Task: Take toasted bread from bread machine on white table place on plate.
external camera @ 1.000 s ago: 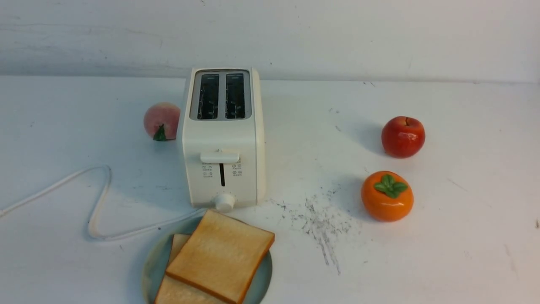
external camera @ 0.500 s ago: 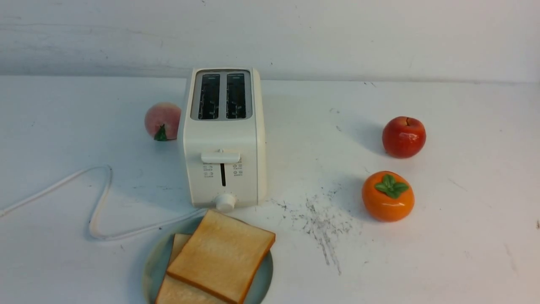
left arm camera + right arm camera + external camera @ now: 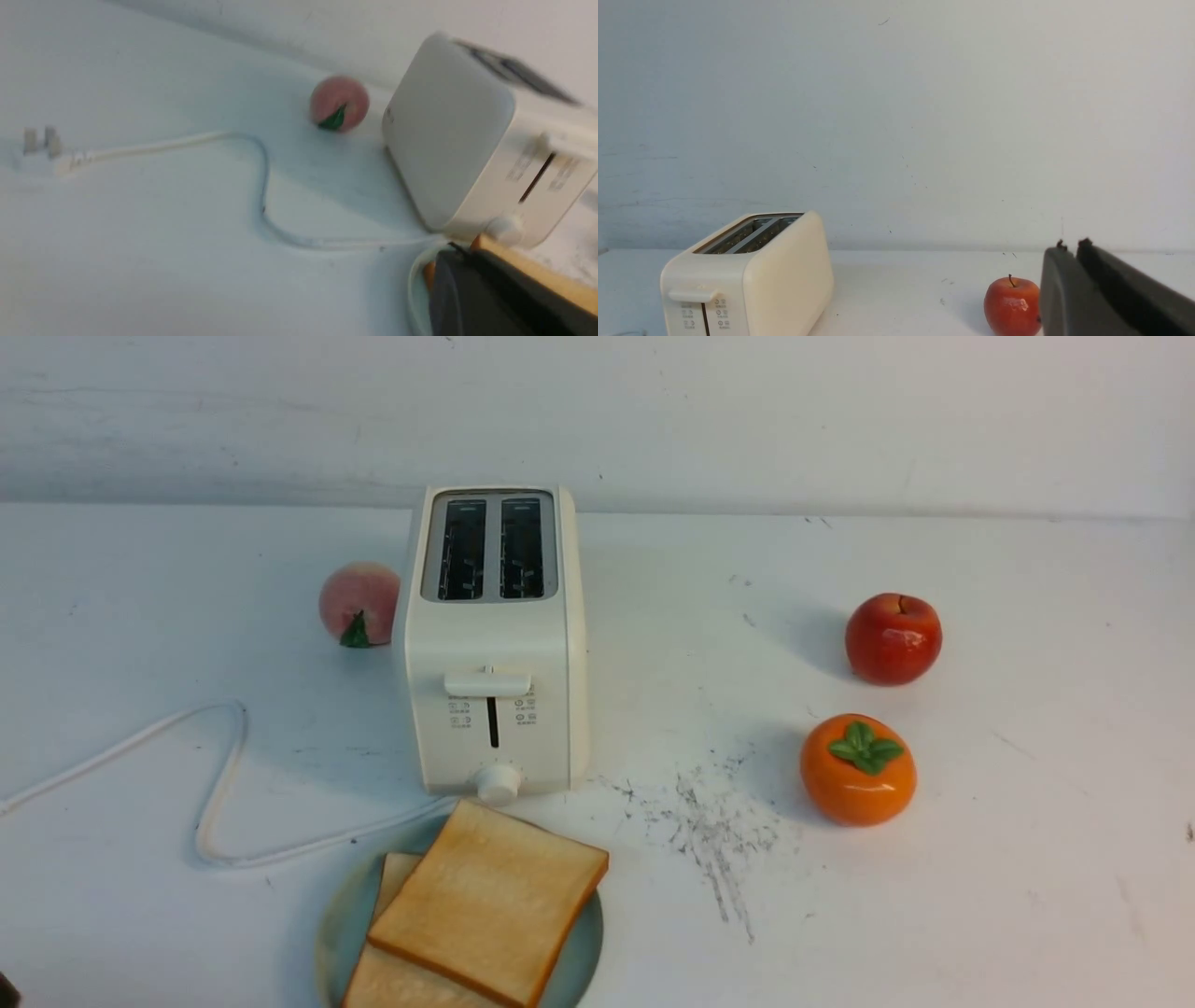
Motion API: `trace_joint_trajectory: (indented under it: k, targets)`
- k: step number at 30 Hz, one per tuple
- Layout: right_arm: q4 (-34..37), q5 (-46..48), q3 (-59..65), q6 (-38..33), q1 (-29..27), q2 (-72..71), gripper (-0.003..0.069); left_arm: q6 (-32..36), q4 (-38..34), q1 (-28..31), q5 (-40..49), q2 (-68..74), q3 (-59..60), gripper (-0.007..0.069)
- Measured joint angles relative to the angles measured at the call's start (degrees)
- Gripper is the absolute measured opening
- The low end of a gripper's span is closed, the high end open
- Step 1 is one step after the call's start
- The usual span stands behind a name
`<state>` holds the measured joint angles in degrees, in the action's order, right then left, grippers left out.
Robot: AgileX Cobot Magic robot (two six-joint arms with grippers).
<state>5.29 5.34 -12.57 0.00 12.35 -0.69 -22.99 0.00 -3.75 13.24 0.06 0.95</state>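
Already plated, the toast [image 3: 487,907] lies as two slices stacked askew on the plate [image 3: 583,933] at the near edge of the table [image 3: 1027,859], just in front of the toaster [image 3: 493,644], whose two slots show dark and empty in the front view. Only a dark tip of the left arm reaches into that view, at its bottom left corner. The left gripper [image 3: 460,261] hangs in the air off to the near left, well away from the plate and the toast, its dark jaws drawn together on nothing. The right gripper [image 3: 1071,245] is raised off to the side with the apple [image 3: 1012,305] beyond it; its jaws stand nearly together with a thin slit between them, also holding nothing.

By the look of it, the job is done and what remains is a clean retreat. Doing that well would mean keeping the left gripper clear of the toast, since a sideways sweep too near the crust could drag the upper slice off the lower one or nudge the plate. The cord [image 3: 219,784] loops across the table on the left and is worth steering over, not through. The right arm has open air around it and could withdraw freely, minding only the apple and the persimmon [image 3: 857,770] below. A peach [image 3: 359,604] sits beside the toaster, clear of both arms' likely paths.
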Motion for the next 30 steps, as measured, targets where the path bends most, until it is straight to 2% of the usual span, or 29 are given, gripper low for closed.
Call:
trace_joint_trajectory:
  k: [6,30]
  targets:
    - [0.0,-0.1,0.0,0.0,0.0,0.0,0.0043,1.2,1.5,0.0,8.5,-0.7,0.8,0.0015]
    - [0.0,-0.1,0.0,0.0,0.0,0.0,0.0076,1.2,1.4,0.0,9.0,-0.7,0.8,0.0029]
